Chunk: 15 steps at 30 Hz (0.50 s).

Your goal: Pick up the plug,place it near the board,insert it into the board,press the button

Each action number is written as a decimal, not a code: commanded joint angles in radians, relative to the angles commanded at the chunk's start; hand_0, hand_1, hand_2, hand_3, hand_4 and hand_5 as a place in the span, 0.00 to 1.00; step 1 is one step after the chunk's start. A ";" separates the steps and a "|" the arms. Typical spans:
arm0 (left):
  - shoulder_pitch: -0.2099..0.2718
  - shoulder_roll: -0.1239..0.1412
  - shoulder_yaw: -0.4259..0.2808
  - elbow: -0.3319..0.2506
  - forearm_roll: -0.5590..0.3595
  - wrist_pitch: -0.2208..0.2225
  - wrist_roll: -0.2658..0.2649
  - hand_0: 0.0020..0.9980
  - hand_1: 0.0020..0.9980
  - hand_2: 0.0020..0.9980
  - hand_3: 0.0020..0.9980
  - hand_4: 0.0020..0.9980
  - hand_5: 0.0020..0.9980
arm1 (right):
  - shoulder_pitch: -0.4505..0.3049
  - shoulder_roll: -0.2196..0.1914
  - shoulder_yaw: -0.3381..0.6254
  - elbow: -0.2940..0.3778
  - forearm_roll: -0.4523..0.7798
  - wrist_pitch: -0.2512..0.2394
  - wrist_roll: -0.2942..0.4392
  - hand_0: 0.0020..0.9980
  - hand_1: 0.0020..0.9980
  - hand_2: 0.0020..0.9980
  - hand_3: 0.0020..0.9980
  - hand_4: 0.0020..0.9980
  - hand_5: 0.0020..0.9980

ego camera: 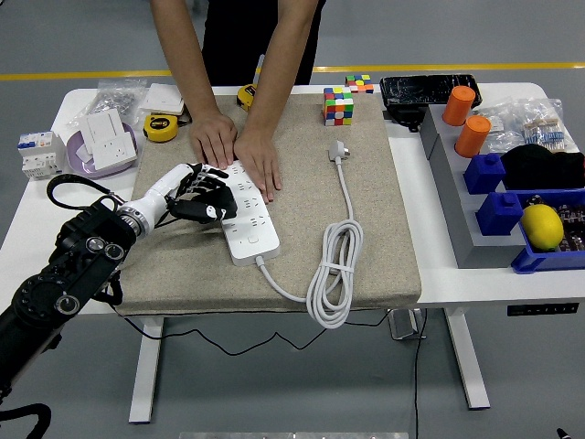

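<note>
Head view: black plug [203, 211] at the left edge of the white power strip [245, 212], on the beige mat [366, 229].

Left hand [187, 190] hangs over the plug with fingers curled around it; whether they truly grip it I cannot tell. A person's two hands [239, 146] press flat on the strip's far end. Its white cord [334, 265] lies coiled to the right.

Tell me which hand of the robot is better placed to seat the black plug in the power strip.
The left hand, I judge: it hovers over the black plug at the white power strip, which the person's hands hold down. No right arm is in view.
</note>
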 joint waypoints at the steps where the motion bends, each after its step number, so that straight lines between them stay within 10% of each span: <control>1: 0.000 -0.001 0.001 0.001 0.028 0.007 -0.001 0.60 0.63 0.56 0.56 1.00 0.08 | 0.000 0.000 0.000 0.000 0.000 0.000 0.000 0.88 0.79 0.77 0.79 1.00 0.91; 15: -0.010 -0.006 0.006 0.009 0.244 0.107 -0.023 0.37 0.33 0.42 0.53 0.94 0.03 | 0.002 0.000 0.001 0.000 0.000 0.000 0.000 0.88 0.79 0.77 0.79 1.00 0.91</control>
